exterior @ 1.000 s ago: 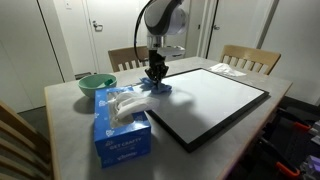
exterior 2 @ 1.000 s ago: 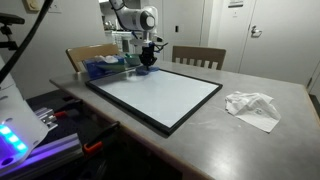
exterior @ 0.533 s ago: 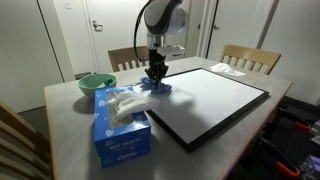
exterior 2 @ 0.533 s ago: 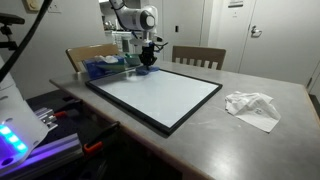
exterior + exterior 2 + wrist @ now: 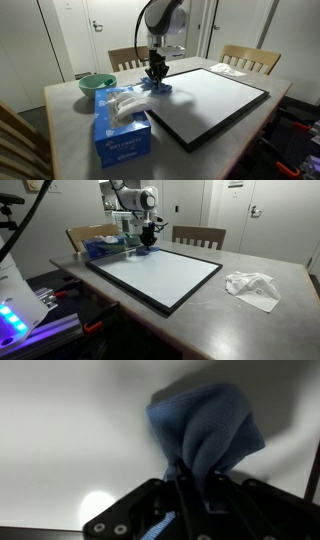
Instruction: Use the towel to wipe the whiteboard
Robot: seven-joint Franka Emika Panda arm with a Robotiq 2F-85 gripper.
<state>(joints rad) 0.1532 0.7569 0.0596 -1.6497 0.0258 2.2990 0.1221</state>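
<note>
The whiteboard (image 5: 215,98) lies flat on the table, black-framed, also in an exterior view (image 5: 160,273) and filling the wrist view (image 5: 70,430). My gripper (image 5: 156,74) (image 5: 146,240) is shut on a blue towel (image 5: 205,428) and presses it down on a corner of the board. The towel shows as a small blue bunch under the fingers (image 5: 160,86). In the wrist view the jaws (image 5: 190,480) pinch the cloth's gathered top.
A blue tissue box (image 5: 121,127) and a green bowl (image 5: 96,85) stand beside the board. A crumpled white cloth (image 5: 252,286) lies on the table past the board's far end. Wooden chairs (image 5: 250,59) stand around the table.
</note>
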